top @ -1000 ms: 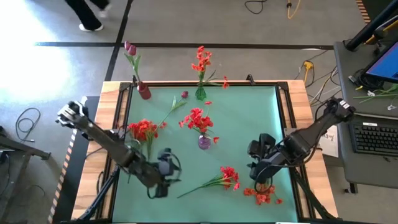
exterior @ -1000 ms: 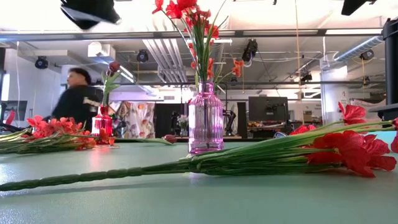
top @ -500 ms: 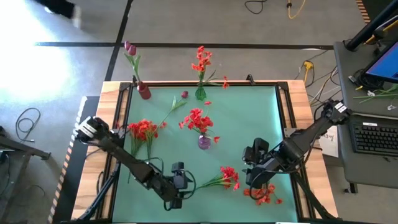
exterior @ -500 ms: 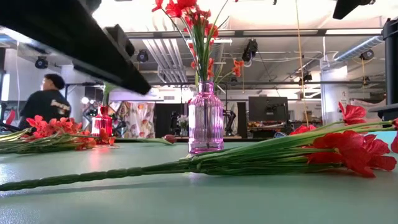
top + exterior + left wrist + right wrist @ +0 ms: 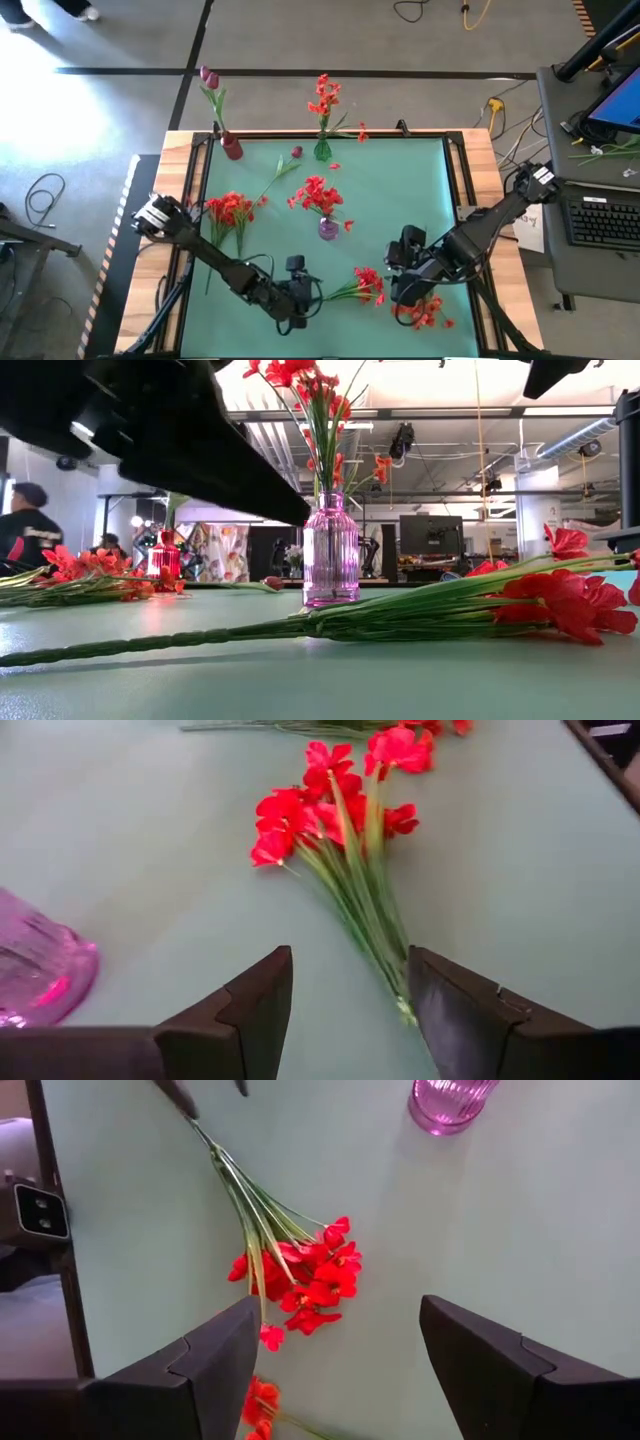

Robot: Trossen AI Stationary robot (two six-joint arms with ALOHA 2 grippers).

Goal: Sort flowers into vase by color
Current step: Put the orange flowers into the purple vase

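left gripper (image 5: 305, 297) open over the stem end of the red spray (image 5: 362, 286); right gripper (image 5: 397, 283) open at its 3 o'clock.

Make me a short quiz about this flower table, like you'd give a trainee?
1. True or false: the purple vase already holds red flowers.
2. Which arm's fingers are nearest the stem end of the loose red spray lying in the front middle? A) left B) right
3. Fill in: the dark magenta bud stands in the ___ vase at the table's far left corner.

Key: 1 true; 2 A; 3 red.
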